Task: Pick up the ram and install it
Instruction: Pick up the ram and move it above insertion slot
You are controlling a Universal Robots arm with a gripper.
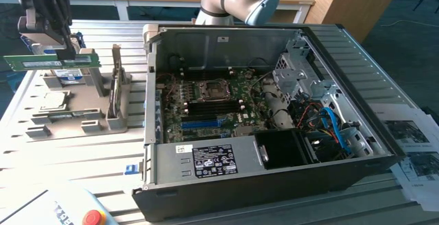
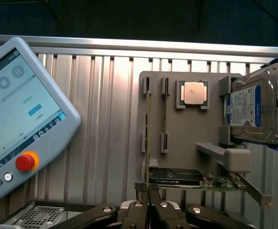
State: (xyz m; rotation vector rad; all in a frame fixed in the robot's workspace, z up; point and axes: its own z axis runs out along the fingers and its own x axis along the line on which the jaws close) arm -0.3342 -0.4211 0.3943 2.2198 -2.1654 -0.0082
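Note:
The ram (image 1: 48, 61), a long narrow green board with a white label, hangs level in the air at the exterior view's far left. My gripper (image 1: 69, 54) is shut on its upper edge, above the grey parts holder (image 1: 69, 117). In the wrist view the ram (image 2: 148, 143) appears edge-on as a thin strip running out from between the closed fingertips of the gripper (image 2: 147, 188). The open computer case (image 1: 274, 173) lies to the exterior view's right, with the green motherboard (image 1: 205, 107) and its blue slots (image 1: 202, 124) exposed.
The holder also carries a CPU (image 2: 194, 93), a hard drive (image 2: 251, 112) and an upright expansion card (image 1: 118, 81). A teach pendant (image 2: 19, 119) with a red stop button lies near the case's front corner. Papers (image 1: 412, 148) lie at the table's right edge.

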